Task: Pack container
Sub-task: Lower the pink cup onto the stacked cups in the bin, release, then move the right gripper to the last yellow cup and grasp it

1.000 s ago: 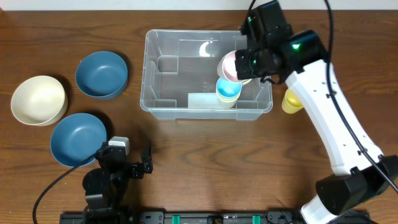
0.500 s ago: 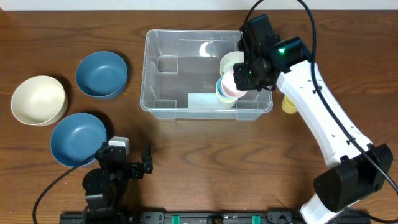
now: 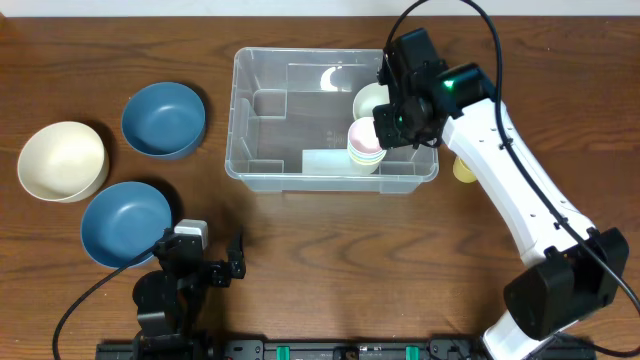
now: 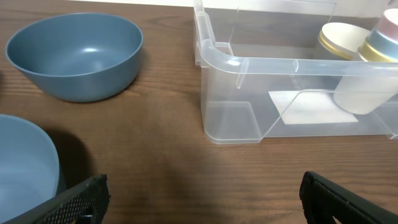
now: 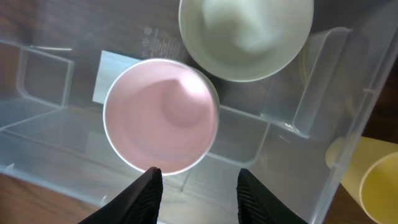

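white right arm (image 3: 520,190), black wrist housing (image 3: 415,55), green light (image 3: 447,83), black jaws

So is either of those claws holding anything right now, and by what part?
Nothing. The right gripper is open above the pink cup, not gripping it; the left gripper is open with nothing in it.

The container (image 3: 270,120) is a large rectangular bin of clear plastic with rounded corners and a thick rolled rim. It stands upright and open-topped on the wooden counter (image 3: 330,260), towards the far side, its long sides running left to right. A pale label (image 3: 325,160) shows low down by its near wall. Moulded ribs jut inward from the walls. At its right end it holds a stack of cups (image 3: 363,140) with a pink one on top, and just behind that a cream cup (image 3: 372,100).
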Robot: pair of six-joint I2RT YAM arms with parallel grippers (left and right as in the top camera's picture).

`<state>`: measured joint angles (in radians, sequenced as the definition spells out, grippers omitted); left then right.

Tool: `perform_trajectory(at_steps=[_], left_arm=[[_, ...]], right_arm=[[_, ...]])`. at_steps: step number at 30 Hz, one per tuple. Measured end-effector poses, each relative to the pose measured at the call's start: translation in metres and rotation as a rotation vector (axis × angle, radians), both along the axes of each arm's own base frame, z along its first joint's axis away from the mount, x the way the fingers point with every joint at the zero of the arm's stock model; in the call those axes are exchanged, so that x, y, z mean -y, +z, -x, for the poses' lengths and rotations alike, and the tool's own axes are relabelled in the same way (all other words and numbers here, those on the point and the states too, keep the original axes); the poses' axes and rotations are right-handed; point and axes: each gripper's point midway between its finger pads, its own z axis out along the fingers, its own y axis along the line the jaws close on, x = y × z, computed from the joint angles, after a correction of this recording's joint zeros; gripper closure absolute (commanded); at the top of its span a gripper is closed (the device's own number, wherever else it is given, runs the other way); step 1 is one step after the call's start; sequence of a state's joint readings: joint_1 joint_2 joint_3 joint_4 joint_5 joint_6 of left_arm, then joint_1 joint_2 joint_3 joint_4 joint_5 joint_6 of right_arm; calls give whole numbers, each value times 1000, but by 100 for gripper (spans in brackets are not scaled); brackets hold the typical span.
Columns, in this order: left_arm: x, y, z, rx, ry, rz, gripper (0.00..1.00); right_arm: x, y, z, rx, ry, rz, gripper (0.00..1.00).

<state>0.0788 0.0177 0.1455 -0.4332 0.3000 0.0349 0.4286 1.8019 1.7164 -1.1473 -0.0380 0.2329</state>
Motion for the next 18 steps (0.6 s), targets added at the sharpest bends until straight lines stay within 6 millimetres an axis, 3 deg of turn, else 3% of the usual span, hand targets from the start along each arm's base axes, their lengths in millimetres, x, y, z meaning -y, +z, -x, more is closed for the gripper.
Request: perform_trajectory(at_steps=[5,9,13,18], left_arm=[[0,0,0,0,0,0,2],[0,0,0,0,0,0,2],[0,0,0,0,0,0,2],[0,0,0,0,0,0,2]], right_arm=[[14,28,0,-3,-39,-18,52],[65,37,7,-59,-167,-2,48],[121,34,13,-122,-310,22,45],[151,10,23,-193,-392,37,45]])
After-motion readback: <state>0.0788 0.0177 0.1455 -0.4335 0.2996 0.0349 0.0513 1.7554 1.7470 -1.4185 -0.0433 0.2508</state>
